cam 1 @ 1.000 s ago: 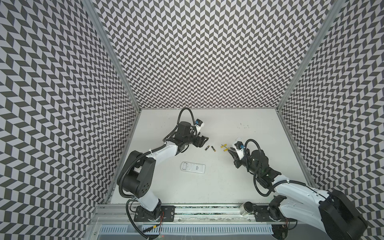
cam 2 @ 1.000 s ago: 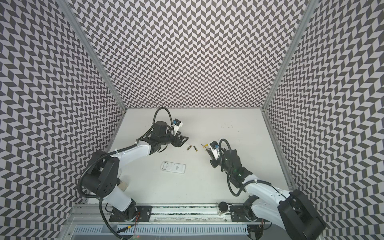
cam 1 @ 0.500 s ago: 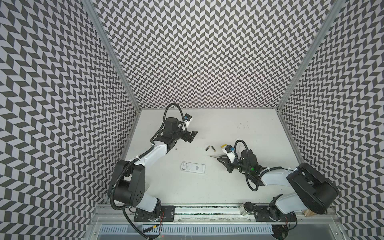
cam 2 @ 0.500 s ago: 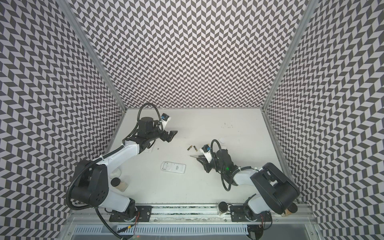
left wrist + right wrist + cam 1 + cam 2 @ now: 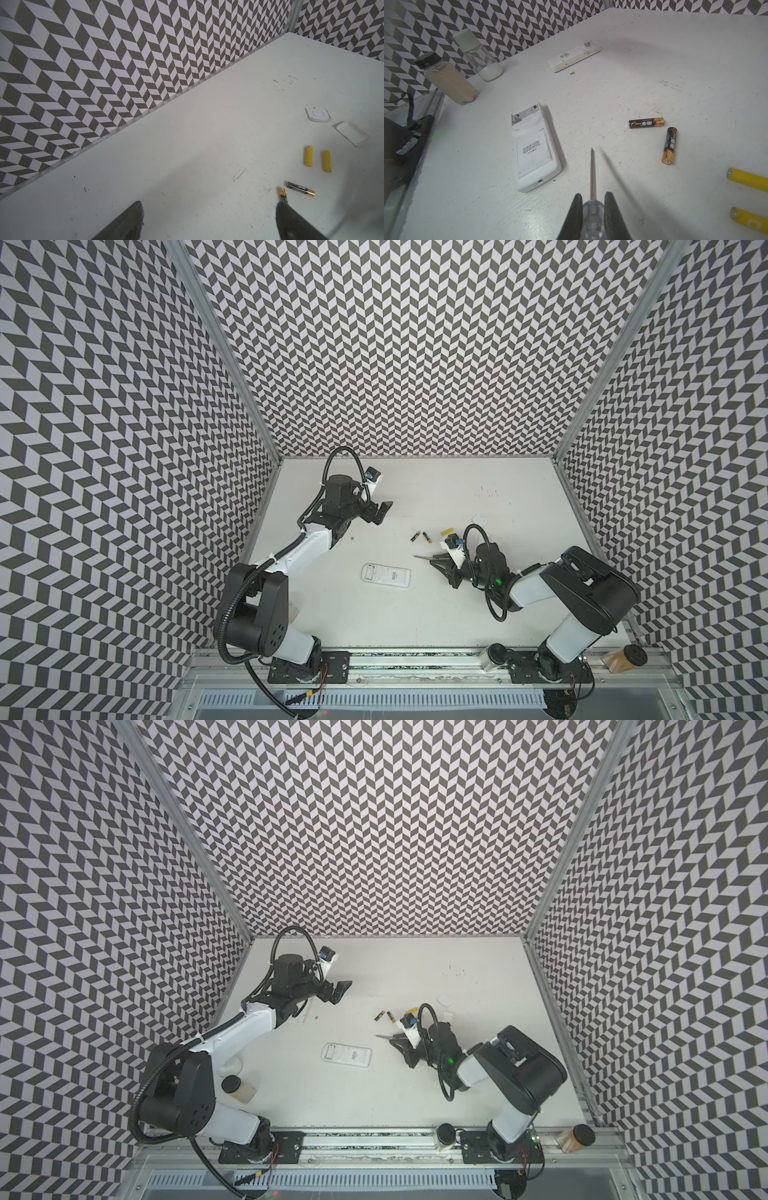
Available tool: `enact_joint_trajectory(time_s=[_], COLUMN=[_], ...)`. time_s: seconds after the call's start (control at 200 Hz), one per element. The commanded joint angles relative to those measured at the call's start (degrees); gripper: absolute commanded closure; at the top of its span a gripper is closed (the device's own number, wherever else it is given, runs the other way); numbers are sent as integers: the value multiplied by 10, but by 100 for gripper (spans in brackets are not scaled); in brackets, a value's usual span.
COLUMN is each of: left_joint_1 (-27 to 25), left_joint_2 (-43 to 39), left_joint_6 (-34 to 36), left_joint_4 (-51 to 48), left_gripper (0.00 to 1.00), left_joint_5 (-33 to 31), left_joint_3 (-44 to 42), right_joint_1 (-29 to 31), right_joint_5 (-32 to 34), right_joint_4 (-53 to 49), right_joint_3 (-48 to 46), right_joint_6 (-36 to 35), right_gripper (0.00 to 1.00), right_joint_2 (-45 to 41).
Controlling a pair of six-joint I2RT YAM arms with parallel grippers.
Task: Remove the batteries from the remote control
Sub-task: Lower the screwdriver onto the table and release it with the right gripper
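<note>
Note left gripper [image 5: 380, 512], pulled back leftward off the black batteries [image 5: 300, 188], jaws now spread wide and empty. Find remote control [image 5: 386, 574] face-down mid-table, battery bay [image 5: 525, 113] uncovered and bare. Locate black and yellow batteries [image 5: 308, 158] loose on the table [image 5: 498, 614], right of the remote. Note right gripper [image 5: 593, 196], shifted clear of the yellow pair, clamped on screwdriver [image 5: 592, 172]. Judge unloading complete. Check jar [image 5: 450, 83]: tan powder. Check bottle [image 5: 481, 60]: white powder.

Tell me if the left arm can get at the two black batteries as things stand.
Probably yes: the left gripper is open and empty, the black batteries lie loose on the table ahead, nothing between.
</note>
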Motion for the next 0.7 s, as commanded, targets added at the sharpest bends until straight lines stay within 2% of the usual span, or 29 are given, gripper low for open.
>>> enact_joint_trajectory(time_s=[0.0, 0.105, 0.35, 0.696], left_joint_1=[6, 7, 16, 35], left_joint_2=[-16, -19, -22, -17], left_joint_6=[-2, 1, 2, 9], left_joint_4=[5, 4, 0, 0], left_gripper=[1, 1, 1, 1], left_joint_5=[-4, -5, -7, -9], left_joint_3=[-3, -5, -2, -1], right_joint_1=[2, 2, 2, 2], right_joint_5=[-2, 2, 2, 10], right_joint_4=[56, 63, 65, 1], right_joint_3=[-11, -15, -5, 13], right_joint_6=[-1, -1, -5, -7], right_gripper=[80, 76, 73, 67], right_joint_2=[6, 17, 36, -45])
